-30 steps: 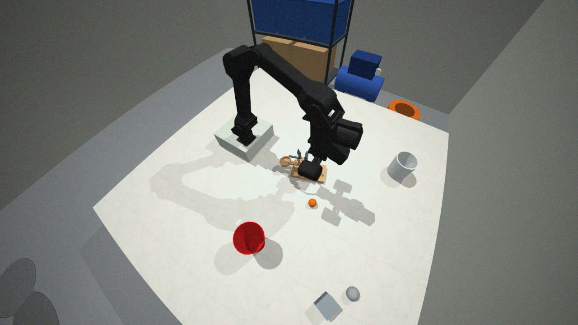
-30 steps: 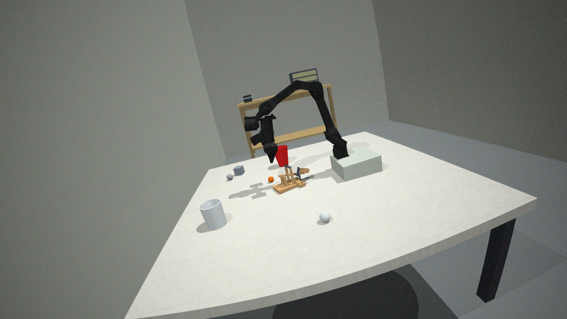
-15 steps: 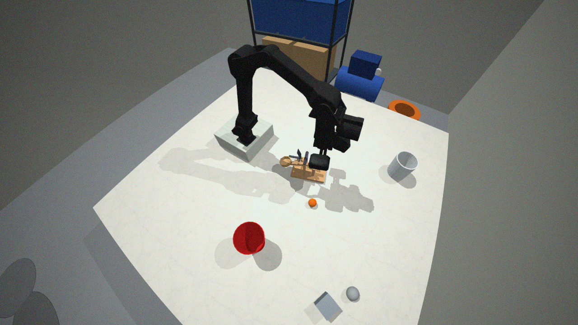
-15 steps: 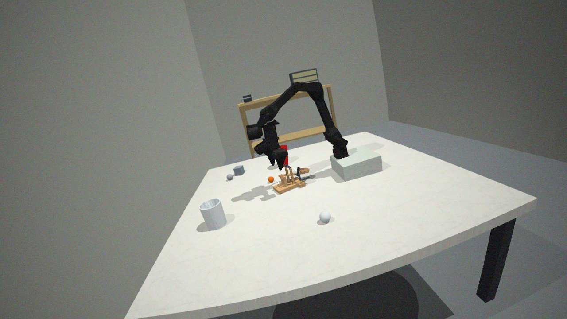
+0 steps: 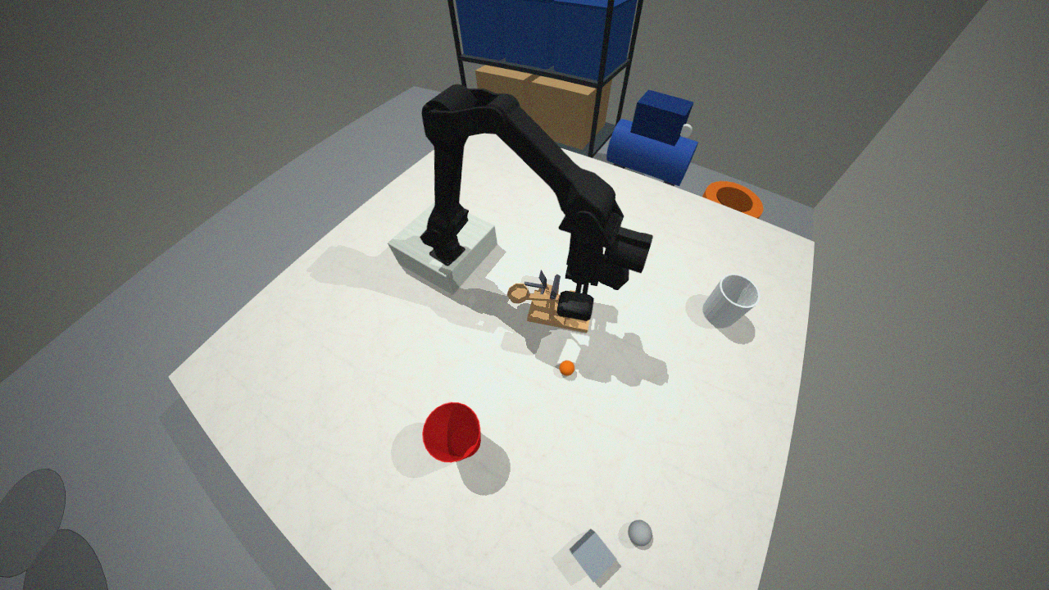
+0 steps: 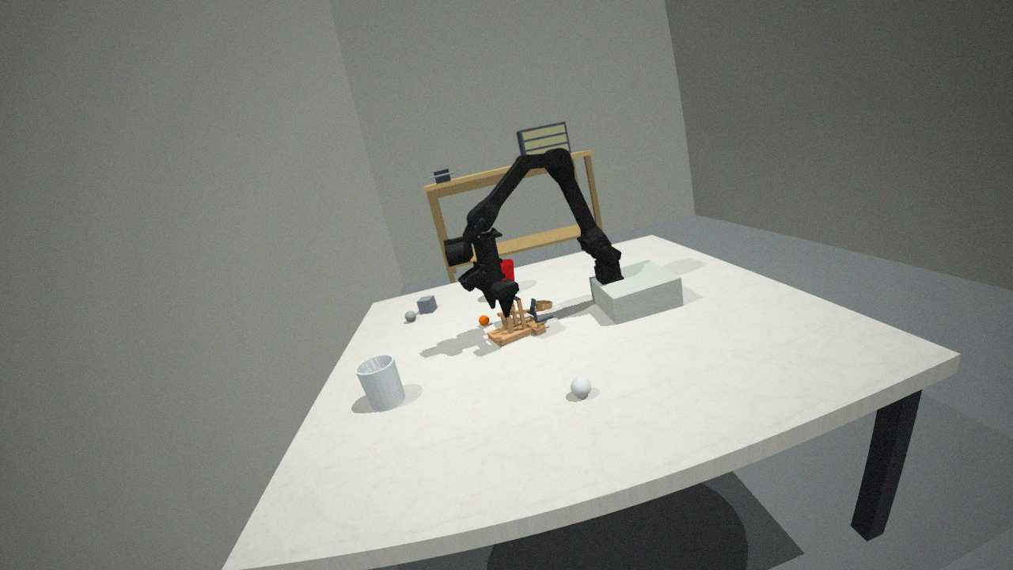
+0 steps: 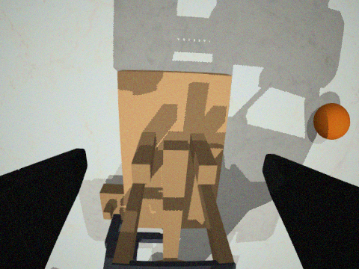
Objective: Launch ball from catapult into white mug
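Observation:
The orange ball [image 5: 566,367] [image 6: 483,320] [image 7: 331,121] lies on the table beside the wooden catapult [image 5: 540,315] [image 6: 520,332] [image 7: 131,112]. The catapult's throwing cup [image 5: 517,293] [image 6: 544,305] looks empty and is at the end toward the arm's base. My gripper [image 6: 499,310] [image 7: 176,161] is open and points down over the catapult, with one finger on each side of its frame in the wrist view and nothing held. In the top view the fingertips are hidden. The white mug [image 5: 722,308] [image 6: 382,386] stands upright, well away from the catapult's other end.
A red cup [image 5: 451,433] [image 6: 507,269], a grey cube [image 5: 595,559] [image 6: 426,305] and a grey ball [image 5: 640,533] [image 6: 411,316] are on the ball's side of the catapult. A white ball [image 6: 580,387] lies on the opposite side. The arm stands on a pale block [image 5: 476,249] [image 6: 644,298].

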Robot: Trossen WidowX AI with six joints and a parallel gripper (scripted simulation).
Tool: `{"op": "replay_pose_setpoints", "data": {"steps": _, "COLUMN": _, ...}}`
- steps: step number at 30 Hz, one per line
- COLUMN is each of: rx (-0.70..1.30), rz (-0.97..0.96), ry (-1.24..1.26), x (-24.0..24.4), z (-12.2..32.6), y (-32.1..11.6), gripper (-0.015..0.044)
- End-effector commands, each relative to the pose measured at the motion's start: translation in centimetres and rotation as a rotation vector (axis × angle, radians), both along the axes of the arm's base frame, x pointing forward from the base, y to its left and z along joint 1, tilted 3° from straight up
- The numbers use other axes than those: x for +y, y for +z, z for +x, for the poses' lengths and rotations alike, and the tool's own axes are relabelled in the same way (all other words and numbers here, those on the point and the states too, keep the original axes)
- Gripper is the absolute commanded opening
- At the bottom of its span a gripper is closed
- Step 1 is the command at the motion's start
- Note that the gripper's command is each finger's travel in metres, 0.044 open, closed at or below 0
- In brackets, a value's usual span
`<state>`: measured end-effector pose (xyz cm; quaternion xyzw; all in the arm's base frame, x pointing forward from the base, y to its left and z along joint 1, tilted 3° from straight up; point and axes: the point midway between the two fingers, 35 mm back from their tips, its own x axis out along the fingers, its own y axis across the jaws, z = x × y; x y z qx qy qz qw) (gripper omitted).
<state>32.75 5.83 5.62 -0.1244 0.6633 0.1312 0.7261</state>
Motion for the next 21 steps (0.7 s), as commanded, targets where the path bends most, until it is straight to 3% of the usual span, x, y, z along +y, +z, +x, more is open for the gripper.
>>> {"op": "replay_pose_setpoints", "data": {"steps": 1, "rx": 0.016, "rz": 0.001, "ry": 0.006, "x": 0.0, "z": -0.2, "y": -1.0, "gripper": 0.044}}
{"op": "replay_pose_setpoints", "data": {"steps": 21, "rx": 0.016, "rz": 0.001, "ry": 0.006, "x": 0.0, "z": -0.1, "y": -4.3, "gripper": 0.044}}
